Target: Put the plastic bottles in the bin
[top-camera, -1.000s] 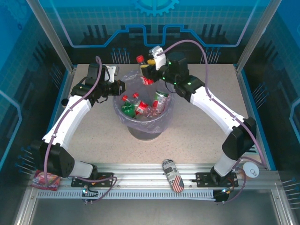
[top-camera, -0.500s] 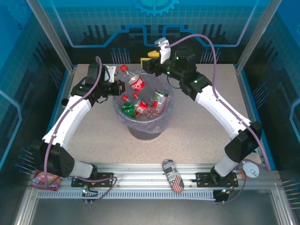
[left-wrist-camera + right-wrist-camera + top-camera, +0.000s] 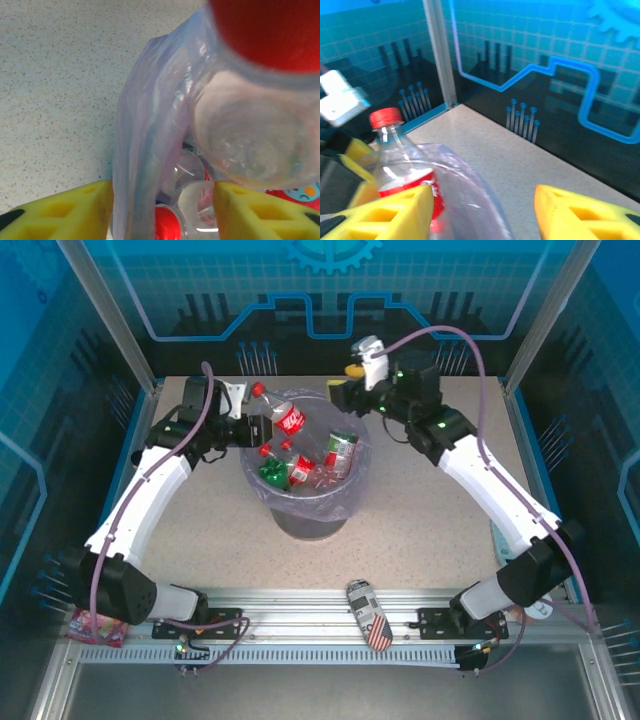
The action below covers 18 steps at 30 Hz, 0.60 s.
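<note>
Mostly speckled beige tabletop (image 3: pixel 430 525), teal-panelled walls (image 3: pixel 180 290)

Speckled beige desk (image 3: pixel 430 510), pale and matt, edged in blue on the left and right sides. Standing upright on it, about midway between the sides and a little toward the far edge: round grey bucket-like bin (image 3: pixel 305 522), lined with a translucent pale-lilac plastic bag (image 3: pixel 352 490) folded out over the rim. Along the near edge, a ribbed aluminium rail (image 3: pixel 290 602). Lying on its side on that rail, between the two arm bases: flag-patterned can (image 3: pixel 369 613), stars-and-stripes end nearest.
</note>
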Each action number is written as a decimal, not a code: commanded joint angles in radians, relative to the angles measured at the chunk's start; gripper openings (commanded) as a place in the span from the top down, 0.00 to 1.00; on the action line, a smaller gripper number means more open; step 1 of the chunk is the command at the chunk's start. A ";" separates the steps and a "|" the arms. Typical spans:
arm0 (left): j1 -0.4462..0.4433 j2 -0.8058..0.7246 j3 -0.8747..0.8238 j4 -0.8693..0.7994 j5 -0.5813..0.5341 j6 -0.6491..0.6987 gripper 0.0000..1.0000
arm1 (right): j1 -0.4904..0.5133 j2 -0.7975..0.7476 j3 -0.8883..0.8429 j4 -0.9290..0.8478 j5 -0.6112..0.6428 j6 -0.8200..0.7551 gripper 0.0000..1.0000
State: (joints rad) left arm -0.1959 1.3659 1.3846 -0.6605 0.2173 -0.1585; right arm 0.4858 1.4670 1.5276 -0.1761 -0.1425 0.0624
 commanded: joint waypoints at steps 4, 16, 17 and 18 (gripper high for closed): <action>0.001 -0.089 0.131 -0.137 -0.039 0.075 0.28 | -0.105 -0.129 -0.069 -0.007 -0.005 0.013 0.42; 0.122 -0.232 0.122 -0.184 -0.187 0.001 0.08 | -0.298 -0.270 -0.284 -0.121 0.111 -0.037 0.33; 0.149 -0.261 0.060 -0.128 -0.201 -0.028 0.05 | -0.315 -0.278 -0.312 -0.124 0.126 -0.040 0.31; 0.171 -0.288 0.004 -0.075 -0.220 -0.055 0.02 | -0.327 -0.285 -0.339 -0.126 0.138 -0.042 0.29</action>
State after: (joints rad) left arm -0.0742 1.1156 1.4967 -0.8047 0.0750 -0.1368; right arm 0.1921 1.2133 1.2427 -0.2623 -0.0662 0.0437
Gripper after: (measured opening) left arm 0.970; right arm 0.700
